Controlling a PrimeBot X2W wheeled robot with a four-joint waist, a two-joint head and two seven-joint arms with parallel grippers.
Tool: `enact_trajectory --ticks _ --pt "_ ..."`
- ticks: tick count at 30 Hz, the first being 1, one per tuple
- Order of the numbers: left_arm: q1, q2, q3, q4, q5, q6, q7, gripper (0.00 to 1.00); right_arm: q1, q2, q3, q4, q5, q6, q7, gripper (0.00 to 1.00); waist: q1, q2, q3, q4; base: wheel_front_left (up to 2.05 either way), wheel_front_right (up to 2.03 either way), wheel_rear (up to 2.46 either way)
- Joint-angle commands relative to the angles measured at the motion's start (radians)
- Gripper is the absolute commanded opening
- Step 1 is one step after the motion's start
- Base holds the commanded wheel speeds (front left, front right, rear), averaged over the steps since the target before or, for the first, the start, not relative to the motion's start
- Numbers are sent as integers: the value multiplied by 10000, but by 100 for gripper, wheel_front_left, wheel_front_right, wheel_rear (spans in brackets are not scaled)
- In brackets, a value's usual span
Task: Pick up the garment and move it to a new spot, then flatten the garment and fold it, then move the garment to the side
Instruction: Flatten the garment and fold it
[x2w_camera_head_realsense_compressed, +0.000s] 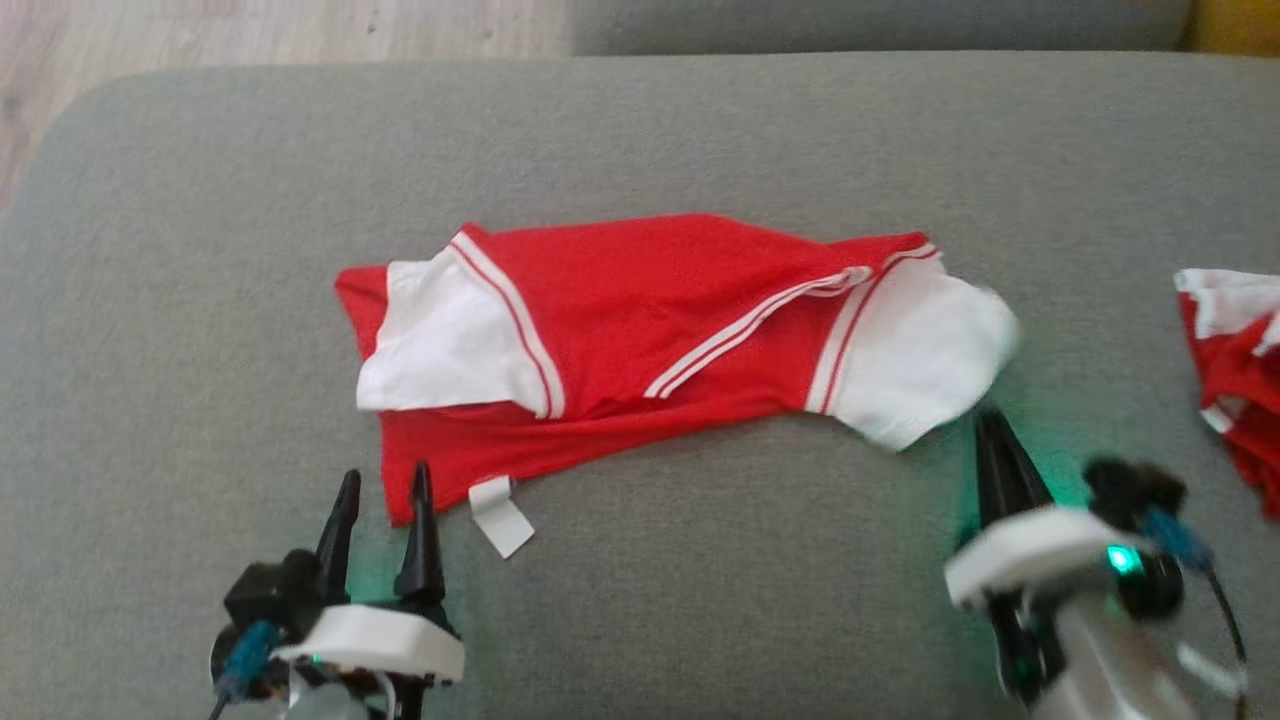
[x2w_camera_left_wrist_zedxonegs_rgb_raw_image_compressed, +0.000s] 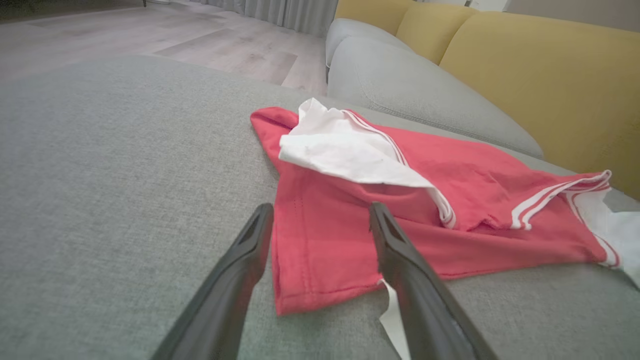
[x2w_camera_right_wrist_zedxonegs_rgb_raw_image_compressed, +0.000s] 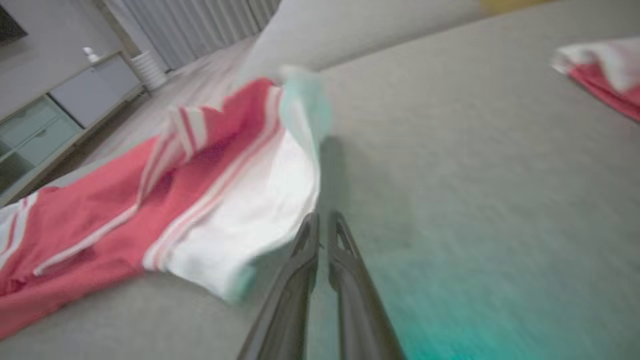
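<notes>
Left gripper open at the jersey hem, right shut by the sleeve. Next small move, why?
Probably close the left gripper on the garment's hem corner: its open fingers straddle it beside the white tag. The right gripper is shut at the sleeve's edge; blur hides whether it caught cloth.

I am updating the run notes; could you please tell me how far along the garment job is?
Looks partly done: the garment lies spread on the grey cushion, one white sleeve turned in over the red body. In hand: the left gripper is open at the hem corner by the tag; the right gripper is shut beside the other sleeve, apparently holding nothing. Left: a neat fold, then moving it aside.
</notes>
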Motion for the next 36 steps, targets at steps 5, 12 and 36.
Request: enact_trajectory --ticks 5,12,36 --pt "158 82 471 -200 -67 121 -53 100 896 85 -566 -1165 -33 65 -67 100 0 0 -418 -565 0 0 0" --pt "388 82 1056 -233 329 451 -53 100 836 85 -207 -3052 -1676 65 -67 100 0 0 -743 -873 0 0 0" --pt "26 82 966 1194 -320 -204 -53 100 826 85 627 -2066 -2643 65 -67 100 0 0 -649 -870 0 0 0"
